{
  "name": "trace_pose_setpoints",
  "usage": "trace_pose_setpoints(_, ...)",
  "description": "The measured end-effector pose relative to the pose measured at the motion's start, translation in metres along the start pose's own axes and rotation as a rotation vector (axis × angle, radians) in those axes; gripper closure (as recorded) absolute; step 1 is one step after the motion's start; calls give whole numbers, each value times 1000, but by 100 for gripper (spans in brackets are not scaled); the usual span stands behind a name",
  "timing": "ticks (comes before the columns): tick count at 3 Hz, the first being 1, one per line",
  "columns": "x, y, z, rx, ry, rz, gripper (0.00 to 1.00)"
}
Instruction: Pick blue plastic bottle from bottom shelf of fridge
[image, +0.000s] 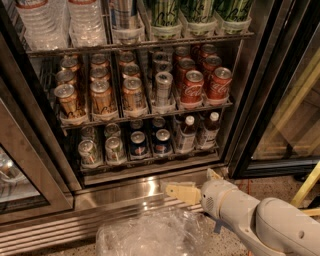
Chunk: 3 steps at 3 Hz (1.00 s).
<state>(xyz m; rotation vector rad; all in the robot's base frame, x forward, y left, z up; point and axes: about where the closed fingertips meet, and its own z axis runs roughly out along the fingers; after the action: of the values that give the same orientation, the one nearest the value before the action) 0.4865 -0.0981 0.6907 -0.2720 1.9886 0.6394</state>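
The fridge stands open in front of me. Its bottom shelf holds silver cans, blue Pepsi cans and two small white-capped bottles with dark drink and pale labels. One bottle stands right of the Pepsi cans, and a second like it stands at the shelf's right end. My gripper is open and empty. It hangs low in front of the steel sill, just below and in front of these bottles, and touches nothing.
The rack above holds gold cans, a silver can and red Coca-Cola cans. A glass door stands shut at left and another open at right. A crumpled clear plastic bag lies on the floor. A yellow bar is at right.
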Motion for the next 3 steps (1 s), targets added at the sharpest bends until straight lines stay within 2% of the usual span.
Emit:
trace_pose_setpoints(1, 4, -6, 9, 0, -33, 36, 0)
trace_pose_setpoints(2, -1, -19, 36, 26, -111, 59, 0)
trace_pose_setpoints(3, -15, -34, 53, 96, -227, 26, 0)
